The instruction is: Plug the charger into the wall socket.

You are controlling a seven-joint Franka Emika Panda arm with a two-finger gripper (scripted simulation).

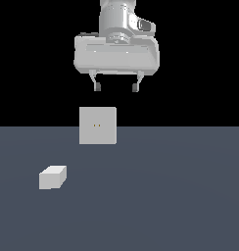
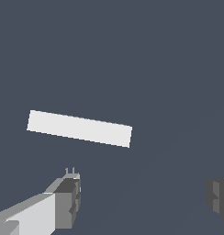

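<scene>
Your claw [image 1: 116, 87] hangs high with its jaws spread wide and empty, so you're at the reach step. The charger [image 1: 52, 177] lies on the floor [image 1: 180, 196], well apart from the upright wall socket [image 1: 97, 125]. Next, descend over the charger and grasp it.

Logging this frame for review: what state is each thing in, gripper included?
gripper: open, empty, raised above the floor, over the wall socket.
charger: unplugged, lying on the floor toward the exterior view's left, apart from socket and gripper.
wall socket: upright in the air above the floor, two dots facing the exterior camera, nothing plugged in.
floor: bears the charger only.
</scene>
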